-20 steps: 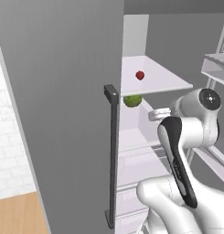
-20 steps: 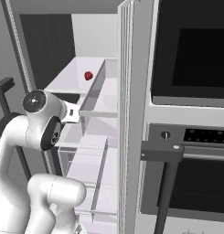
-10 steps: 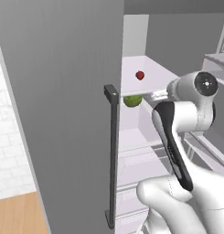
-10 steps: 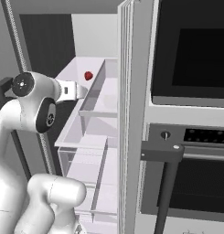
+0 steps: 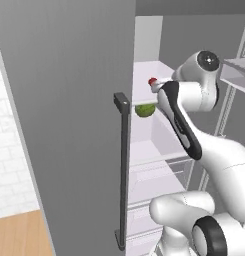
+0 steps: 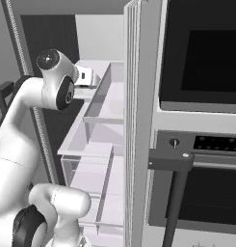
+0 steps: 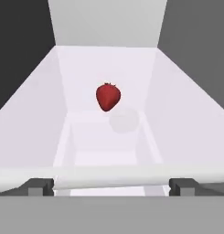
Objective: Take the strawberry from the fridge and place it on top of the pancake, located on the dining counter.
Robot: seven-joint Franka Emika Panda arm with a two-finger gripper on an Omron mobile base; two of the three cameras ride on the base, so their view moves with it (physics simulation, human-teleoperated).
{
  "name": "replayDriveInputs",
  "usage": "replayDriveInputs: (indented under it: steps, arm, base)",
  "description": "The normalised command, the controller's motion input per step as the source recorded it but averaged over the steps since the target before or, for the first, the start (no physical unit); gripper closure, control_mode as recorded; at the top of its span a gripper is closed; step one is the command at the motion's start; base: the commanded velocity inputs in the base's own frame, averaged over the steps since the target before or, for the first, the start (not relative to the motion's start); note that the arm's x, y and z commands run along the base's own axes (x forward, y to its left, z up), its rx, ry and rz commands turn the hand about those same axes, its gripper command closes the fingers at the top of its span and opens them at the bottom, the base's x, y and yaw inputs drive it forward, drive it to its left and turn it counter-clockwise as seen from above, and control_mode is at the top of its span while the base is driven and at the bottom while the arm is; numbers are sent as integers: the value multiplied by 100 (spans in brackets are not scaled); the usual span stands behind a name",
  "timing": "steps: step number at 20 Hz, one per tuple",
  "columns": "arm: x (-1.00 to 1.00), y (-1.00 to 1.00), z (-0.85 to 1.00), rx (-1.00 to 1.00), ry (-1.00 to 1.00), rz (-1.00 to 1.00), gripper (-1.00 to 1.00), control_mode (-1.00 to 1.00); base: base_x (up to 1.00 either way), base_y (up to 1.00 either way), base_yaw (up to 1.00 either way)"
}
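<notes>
Claw [image 7: 111,186] is hovering released at the white shelf [image 7: 177,119] edge inside the fridge [image 5: 69,125] — strawberry [image 7: 107,97] is lying ahead, centred, apart from the fingertips [image 7: 40,186].

Base views flank the open fridge [image 5: 84,125]; hand view faces its shelf closely.

White arm raised and reaching forward, pincer [image 7: 111,186] spread wide, empty.

strawberry [image 7: 107,97]: 1 | green round fruit [image 5: 144,110]: 1 | fridge [image 5: 69,125]: 1 | oven [image 6: 201,120]: 1
</notes>
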Motion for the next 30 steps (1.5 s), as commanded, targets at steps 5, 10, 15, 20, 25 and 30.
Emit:
replayDriveInputs:
  steps: [5, 10, 15, 20, 25, 30]
  arm:
    - [79, 0, -2, 2, 10, 0, -100, -100]
    - [68, 0, 0, 4, 14, -2, -100, -100]
    - [62, 10, -4, 0, 22, -5, -100, -100]
    - [65, 4, -16, 0, 12, -6, -100, -100]
    - [36, 0, -12, 1, 1, -8, -100, -100]
    - [-14, 0, -10, 5, -2, -9, -100, -100]
  base:
    - [0, 0, 0]
    - [0, 0, 0]
    - [0, 0, 0]
    - [0, 0, 0]
    - [0, 0, 0]
    - [0, 0, 0]
